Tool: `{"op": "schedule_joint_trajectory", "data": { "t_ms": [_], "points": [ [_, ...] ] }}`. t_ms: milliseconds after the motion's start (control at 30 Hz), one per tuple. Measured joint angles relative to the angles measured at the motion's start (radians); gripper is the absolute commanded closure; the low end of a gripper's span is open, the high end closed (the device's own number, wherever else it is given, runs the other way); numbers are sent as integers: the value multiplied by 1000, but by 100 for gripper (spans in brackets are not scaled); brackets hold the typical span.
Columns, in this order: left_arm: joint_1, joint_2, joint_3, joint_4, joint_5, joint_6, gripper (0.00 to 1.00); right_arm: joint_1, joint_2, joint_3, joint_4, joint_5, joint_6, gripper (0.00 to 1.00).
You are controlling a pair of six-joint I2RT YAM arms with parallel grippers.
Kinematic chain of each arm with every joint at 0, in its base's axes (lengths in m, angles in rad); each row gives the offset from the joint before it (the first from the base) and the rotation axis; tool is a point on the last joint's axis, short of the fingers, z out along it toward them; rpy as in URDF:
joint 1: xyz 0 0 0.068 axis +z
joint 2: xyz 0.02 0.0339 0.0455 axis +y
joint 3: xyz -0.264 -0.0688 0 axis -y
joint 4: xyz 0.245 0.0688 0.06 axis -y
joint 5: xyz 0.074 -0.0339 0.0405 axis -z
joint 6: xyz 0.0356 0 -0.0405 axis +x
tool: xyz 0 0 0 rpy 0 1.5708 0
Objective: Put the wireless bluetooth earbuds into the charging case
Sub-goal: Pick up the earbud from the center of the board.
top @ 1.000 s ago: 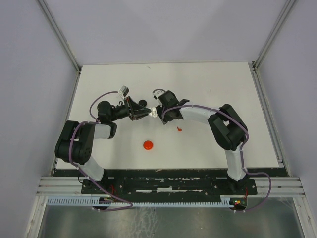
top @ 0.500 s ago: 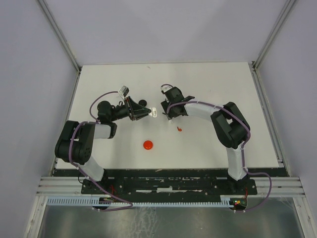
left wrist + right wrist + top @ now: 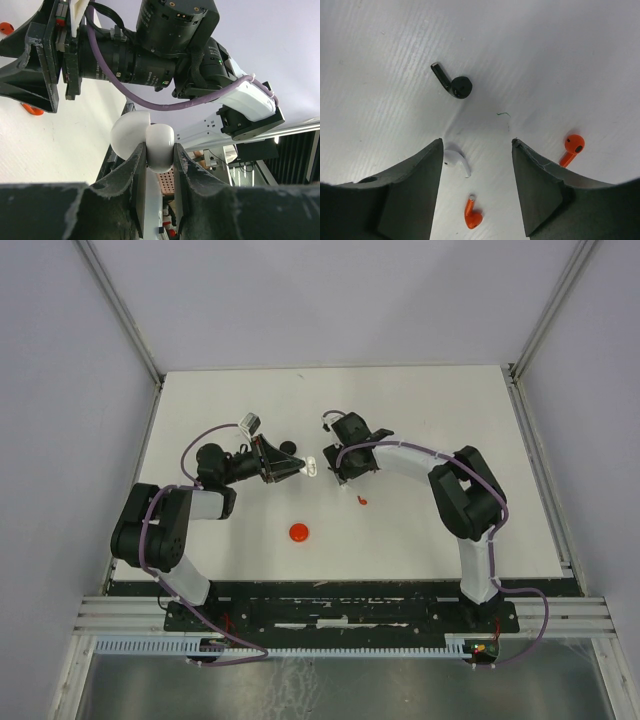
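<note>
The left gripper (image 3: 160,155) clamps a glossy white plastic charging case (image 3: 131,131), its lower half hidden. The right gripper (image 3: 477,144) gapes over a black plastic earbud (image 3: 454,85), a white earbud (image 3: 457,162) (partly behind a finger) and 2 orange earbuds (image 3: 472,214) (image 3: 571,147).

L arm (image 3: 165,525) bent, reaching right twd middle, L gripper (image 3: 160,152) lying sideways, fingers pinched on white case (image 3: 131,132), R arm (image 3: 462,498) bent, reaching left, R gripper (image 3: 477,145) pointing down, fingers wide apart
</note>
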Motion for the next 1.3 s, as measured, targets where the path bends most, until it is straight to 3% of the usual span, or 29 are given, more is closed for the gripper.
{"op": "schedule_joint_trajectory", "data": {
  "t_ms": [300, 600, 1300],
  "points": [
    [0, 0, 0, 29, 0, -1, 97, 0, -14, 44, -65, -75, -18, 36],
    [0, 0, -1, 47, 0, -1, 97, 0, -13, 86, -141, -122, -79, 45],
    [8, -7, -25, 51, 1, -1, 97, 15, 95, 206, -286, -165, -130, 47]
  ]
}}
